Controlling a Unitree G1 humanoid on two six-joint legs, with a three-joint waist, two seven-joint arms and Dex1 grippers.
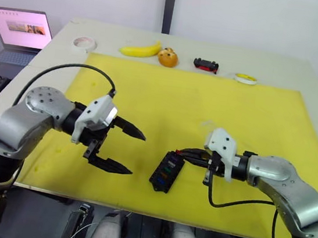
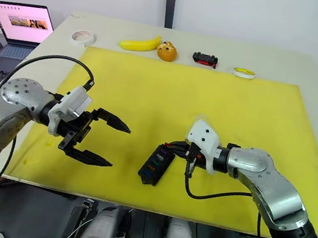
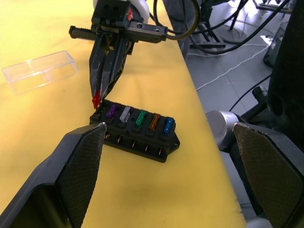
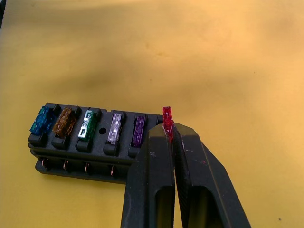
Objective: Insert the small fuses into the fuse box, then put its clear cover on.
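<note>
— The right claw (image 4: 167, 135)?
— It pinched a red fuse (image 4: 166, 117) tight, right over the fuse box's (image 4: 90, 142) last slot on the yellow mat (image 1: 207, 108).
— The left claw (image 1: 128, 150)?
— Wide open, empty, just beside the box.

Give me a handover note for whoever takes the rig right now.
Right gripper: shut on the red fuse, at the end slot of the fuse box.
Left gripper: open, holding nothing, just left of the box.
Done: five fuses seated, blue, amber, green, clear, purple.
Left: seat the red fuse, then fit the clear cover, which lies on the yellow mat beyond the box.
</note>
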